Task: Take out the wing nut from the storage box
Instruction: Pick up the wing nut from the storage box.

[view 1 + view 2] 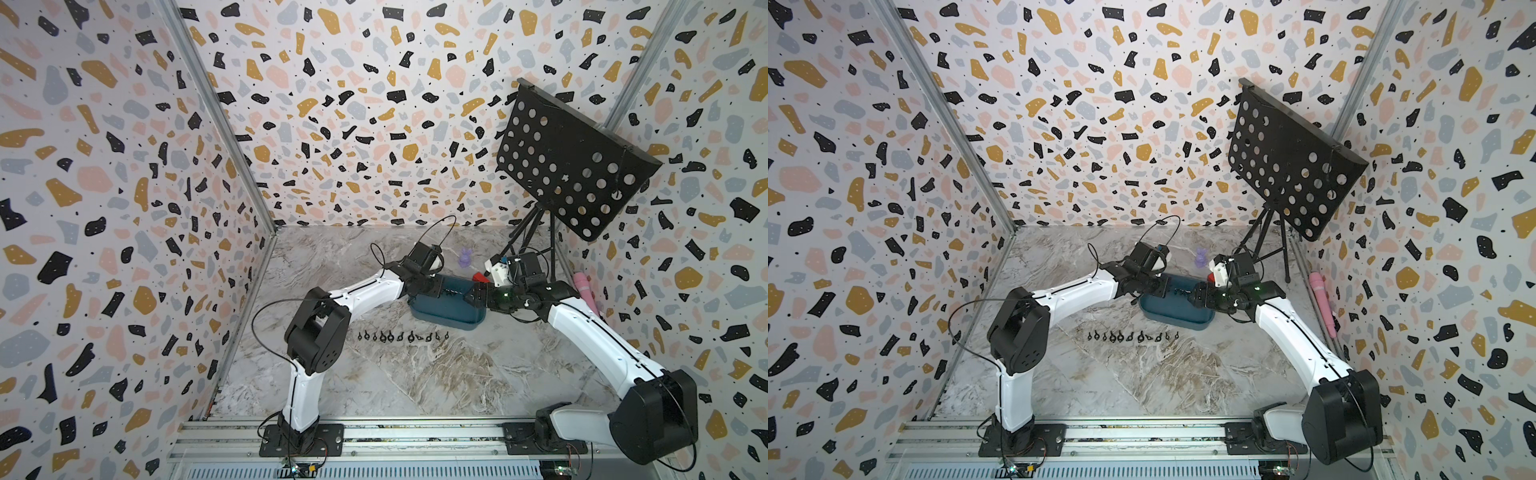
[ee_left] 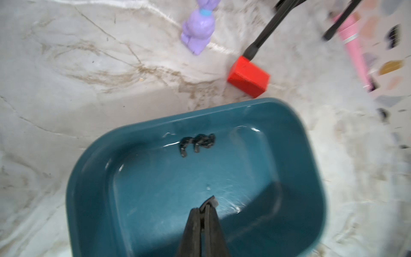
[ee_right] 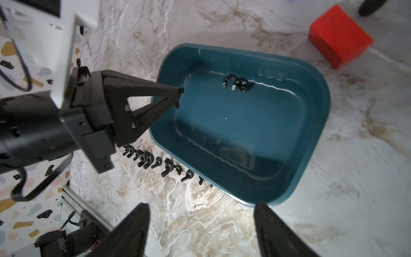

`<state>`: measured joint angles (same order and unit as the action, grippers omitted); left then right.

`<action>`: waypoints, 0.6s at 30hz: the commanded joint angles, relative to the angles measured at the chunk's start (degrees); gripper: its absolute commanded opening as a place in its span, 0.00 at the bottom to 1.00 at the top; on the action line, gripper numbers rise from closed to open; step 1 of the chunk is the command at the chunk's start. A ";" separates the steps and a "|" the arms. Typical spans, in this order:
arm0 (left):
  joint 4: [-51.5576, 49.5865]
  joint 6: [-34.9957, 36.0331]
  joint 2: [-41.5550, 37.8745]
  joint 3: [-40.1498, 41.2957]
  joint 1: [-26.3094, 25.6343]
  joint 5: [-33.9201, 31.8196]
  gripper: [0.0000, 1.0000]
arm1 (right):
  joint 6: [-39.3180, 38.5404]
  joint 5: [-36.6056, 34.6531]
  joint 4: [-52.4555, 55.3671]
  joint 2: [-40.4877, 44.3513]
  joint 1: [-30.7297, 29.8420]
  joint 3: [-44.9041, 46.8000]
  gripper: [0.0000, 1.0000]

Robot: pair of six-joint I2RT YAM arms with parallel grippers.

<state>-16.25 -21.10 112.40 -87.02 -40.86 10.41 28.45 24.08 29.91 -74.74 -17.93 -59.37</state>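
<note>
The dark teal storage box (image 1: 446, 319) (image 1: 1177, 321) lies on the marble table between my two arms. My left gripper (image 2: 204, 208) hangs over one end of the box, its jaws shut on a small dark wing nut (image 2: 212, 201) pinched at the tips. In the right wrist view the left gripper (image 3: 179, 98) is at the box's rim (image 3: 244, 52). A few more wing nuts (image 2: 198, 142) (image 3: 238, 83) lie together against the box's far wall. My right gripper (image 3: 201, 213) stands open just outside a corner of the box, with only bare table between its fingers.
A row of several black wing nuts (image 1: 401, 336) (image 3: 153, 161) lies on the table in front of the box. Behind the box are a red block (image 2: 248, 76) (image 3: 339, 36) and a purple bunny figure (image 2: 199, 26). A black perforated music stand (image 1: 573, 162) and a pink tube (image 1: 586, 291) stand at the right.
</note>
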 commanded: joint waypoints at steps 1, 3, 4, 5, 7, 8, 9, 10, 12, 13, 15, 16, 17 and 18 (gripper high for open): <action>6.68 -5.02 -3.99 3.80 0.17 4.64 0.00 | 2.07 4.02 -4.60 -1.09 0.21 -2.23 0.64; 8.39 -6.60 -5.81 5.70 0.17 6.13 0.00 | 3.58 5.40 -6.55 -1.96 0.27 -2.43 0.55; 9.49 -7.47 -6.73 6.75 0.21 6.90 0.00 | 4.48 6.21 -7.72 -2.38 0.22 -2.46 0.50; 10.57 -8.27 -7.53 7.82 0.17 7.60 0.00 | 5.38 6.99 -8.86 -2.91 0.24 -2.38 0.45; 11.77 -9.64 -8.87 9.20 0.17 8.24 0.00 | 7.33 8.01 -10.97 -3.54 0.27 -2.24 0.42; 12.46 -10.29 -9.37 9.88 0.17 8.63 0.00 | 8.26 8.37 -11.92 -4.01 0.27 -2.15 0.42; 13.00 -10.84 -9.92 10.59 0.17 8.89 0.00 | 8.90 8.60 -12.76 -4.22 0.27 -2.15 0.42; 13.84 -11.50 -10.51 11.45 0.17 9.08 0.00 | 9.66 8.76 -13.55 -4.65 0.20 -2.18 0.41; 15.29 -12.91 -11.31 12.71 0.17 9.67 0.00 | 11.38 9.27 -15.37 -5.37 0.26 -2.31 0.39; 15.90 -13.54 -11.65 13.29 0.17 9.92 0.00 | 12.42 9.53 -16.35 -5.74 0.26 -2.26 0.37; 16.88 -14.65 -12.10 14.09 0.16 10.28 0.00 | 14.23 10.09 -18.18 -6.58 0.27 -2.21 0.36; 17.21 -15.07 -12.26 14.37 0.17 10.33 0.00 | 15.19 10.20 -18.92 -6.93 0.26 -2.10 0.36; 17.46 -15.28 -12.45 14.59 0.17 10.40 0.00 | 15.80 10.20 -19.42 -7.24 0.20 -2.13 0.35; 17.57 -15.50 -12.54 14.76 0.17 10.41 0.00 | 16.16 10.30 -19.78 -7.52 0.27 -2.15 0.34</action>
<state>-2.85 -34.44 101.78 -73.19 -40.86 19.46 41.50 32.97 13.52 -82.28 -17.93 -59.46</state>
